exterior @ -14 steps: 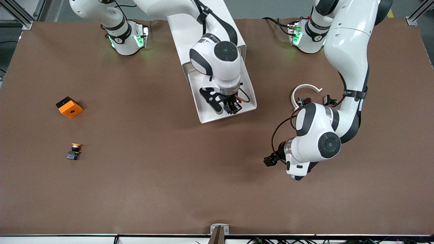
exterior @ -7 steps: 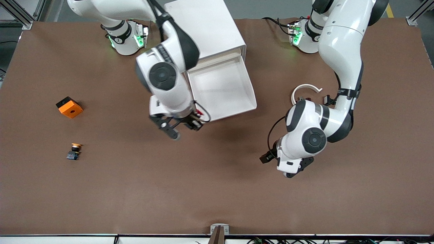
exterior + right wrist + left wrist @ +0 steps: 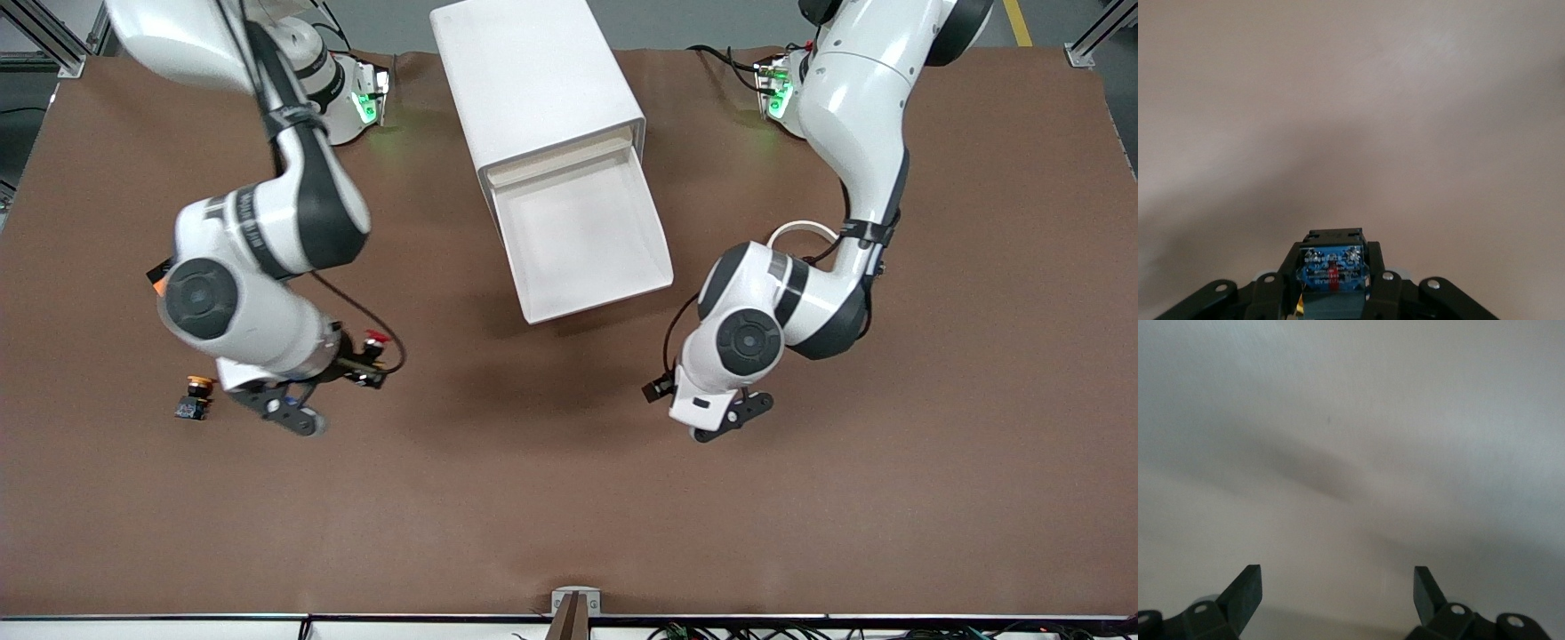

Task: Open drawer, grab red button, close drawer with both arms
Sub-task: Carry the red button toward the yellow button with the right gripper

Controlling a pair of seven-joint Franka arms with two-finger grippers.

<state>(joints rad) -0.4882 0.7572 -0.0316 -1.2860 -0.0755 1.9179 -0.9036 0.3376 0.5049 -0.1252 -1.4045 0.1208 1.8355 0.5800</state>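
The white drawer [image 3: 590, 238] stands pulled out of its cabinet [image 3: 532, 78], and its tray shows nothing inside. My right gripper [image 3: 363, 361] hangs over the bare table toward the right arm's end, shut on the button [image 3: 377, 339], whose red cap sticks out beside the fingers. In the right wrist view the button's black body with a blue label [image 3: 1333, 267] sits clamped in the right gripper [image 3: 1333, 257]. My left gripper [image 3: 660, 388] hovers over the table near the drawer's front corner, open and holding nothing. The left wrist view shows that gripper [image 3: 1337, 587] over bare table.
A yellow-orange capped button [image 3: 195, 396] lies on the table close to the right wrist. The orange cube [image 3: 158, 286] is almost wholly covered by the right arm. A white curved ring [image 3: 798, 230] lies under the left forearm.
My right gripper came up out of the drawer with the button and swung toward the right arm's end. The left arm drifted toward the drawer's front.
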